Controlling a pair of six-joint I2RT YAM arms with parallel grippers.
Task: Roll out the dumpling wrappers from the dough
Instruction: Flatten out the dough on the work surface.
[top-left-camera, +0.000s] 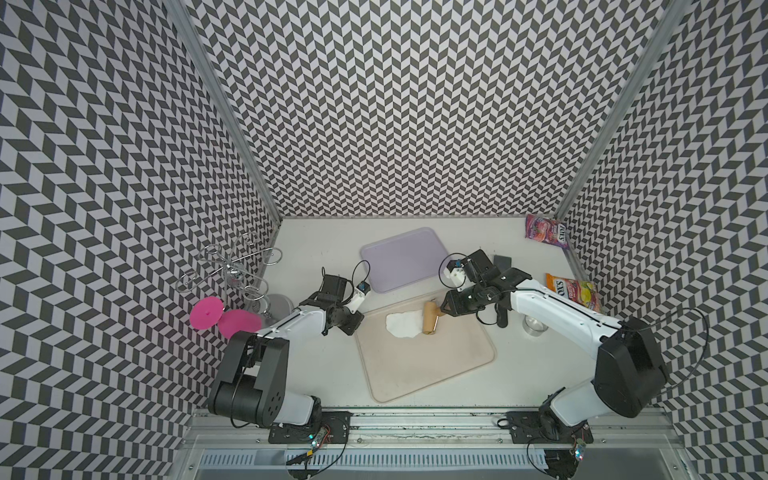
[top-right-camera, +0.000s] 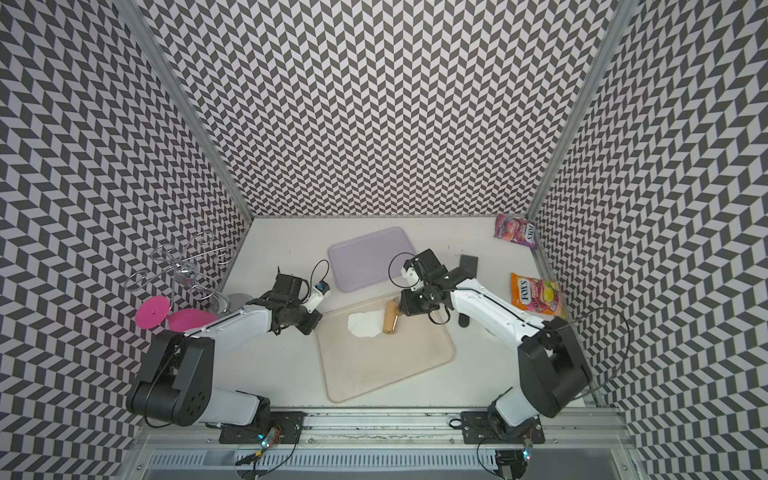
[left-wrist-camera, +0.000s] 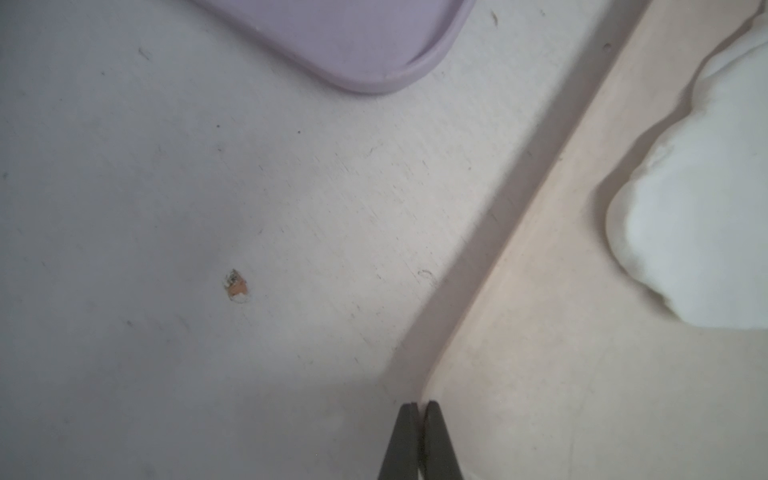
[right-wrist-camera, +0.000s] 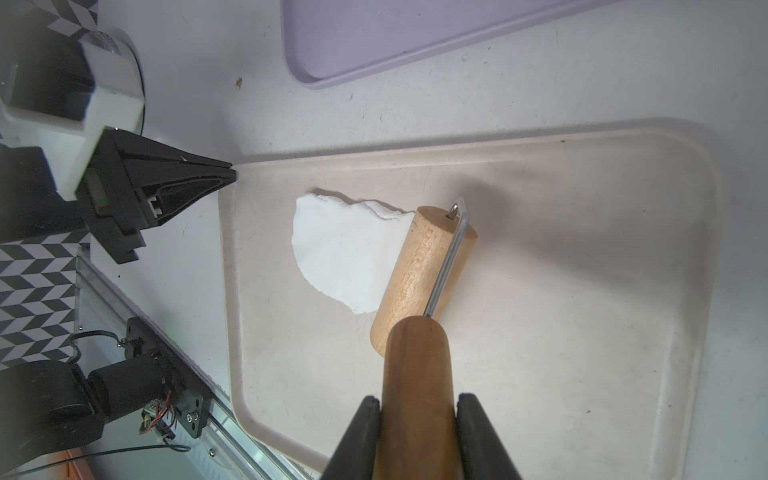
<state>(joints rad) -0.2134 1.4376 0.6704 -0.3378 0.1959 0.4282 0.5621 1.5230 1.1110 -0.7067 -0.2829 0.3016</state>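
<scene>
The dough is a thin white ragged-edged sheet on the far part of the beige tray. A wooden roller rests its drum on the dough's right edge. My right gripper is shut on the roller's dark wooden handle. My left gripper is shut on the thin rim of the beige tray. Its tips sit at the rim of the beige tray's far left corner, apart from the dough. No dumpling wrappers are in view.
A purple tray lies behind the beige one. A wire rack and two pink discs stand at the left wall. Two candy bags, a metal ring and a dark flat piece lie at the right.
</scene>
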